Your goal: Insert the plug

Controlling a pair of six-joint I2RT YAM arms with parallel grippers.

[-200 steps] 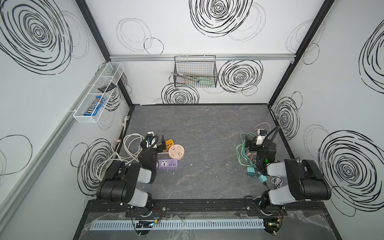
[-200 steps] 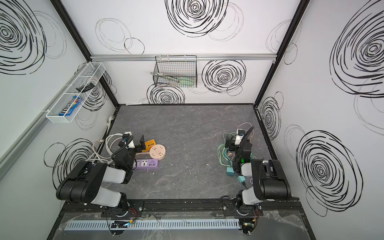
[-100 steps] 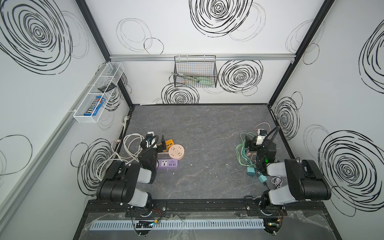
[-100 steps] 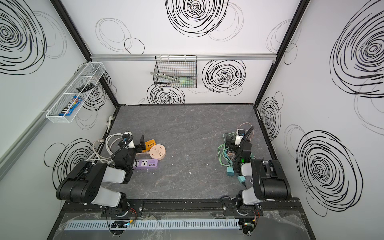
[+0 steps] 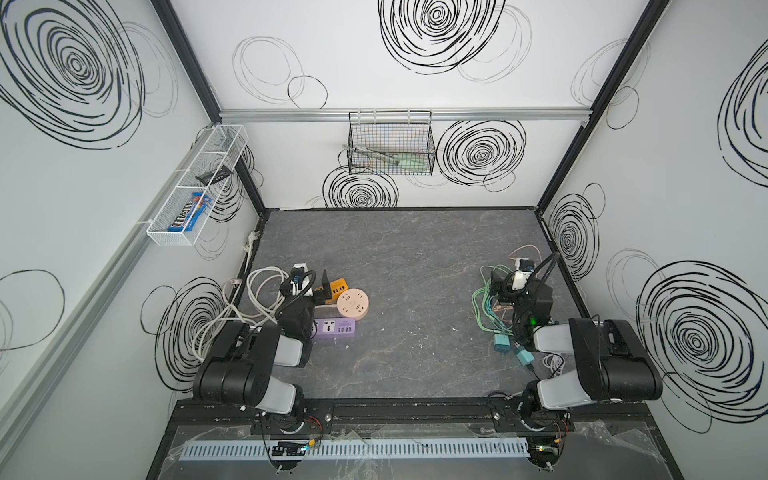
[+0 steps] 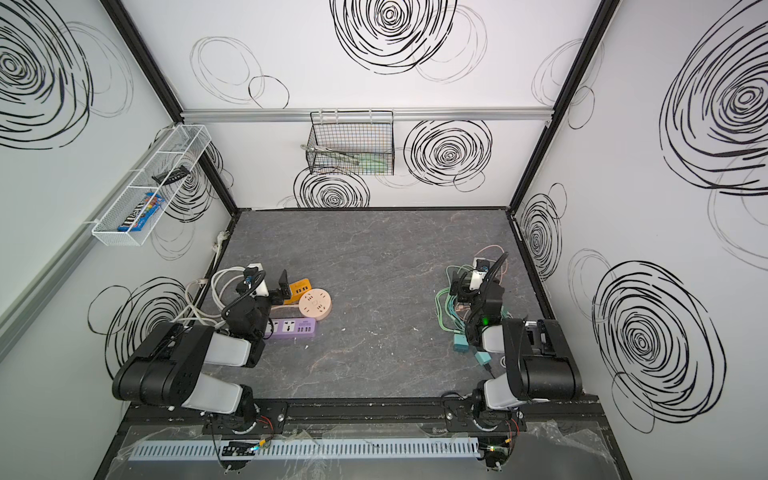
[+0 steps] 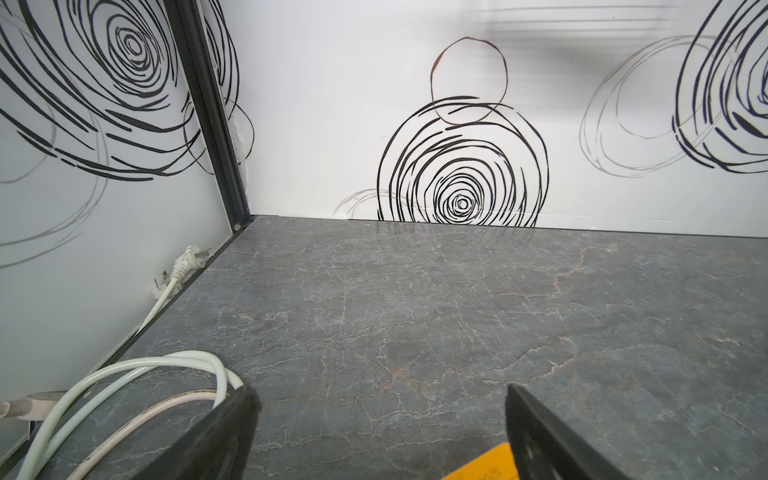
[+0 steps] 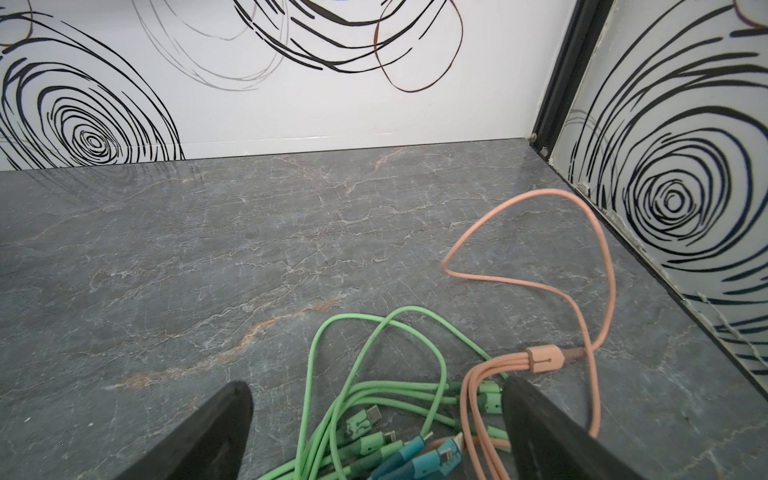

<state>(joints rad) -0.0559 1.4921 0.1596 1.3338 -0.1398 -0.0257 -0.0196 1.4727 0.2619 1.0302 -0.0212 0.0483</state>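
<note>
My right gripper (image 8: 376, 432) is open and low over a tangle of green cables (image 8: 374, 332) and a pink cable (image 8: 598, 249). Several small plug ends (image 8: 374, 413) lie loose on the table between its fingers, and none is held. Two teal plug blocks (image 5: 501, 343) sit beside the right arm. My left gripper (image 7: 378, 436) is open and empty, with a yellow power strip (image 7: 486, 463) under one finger. A purple power strip (image 5: 336, 328) and a round peach socket (image 5: 352, 304) lie next to the left arm in both top views.
White cables (image 5: 262, 291) coil by the left wall, and a white plug (image 7: 187, 259) lies along that wall. A black wire basket (image 5: 390, 143) hangs on the back wall. A white wire shelf (image 5: 195, 187) is fixed to the left wall.
</note>
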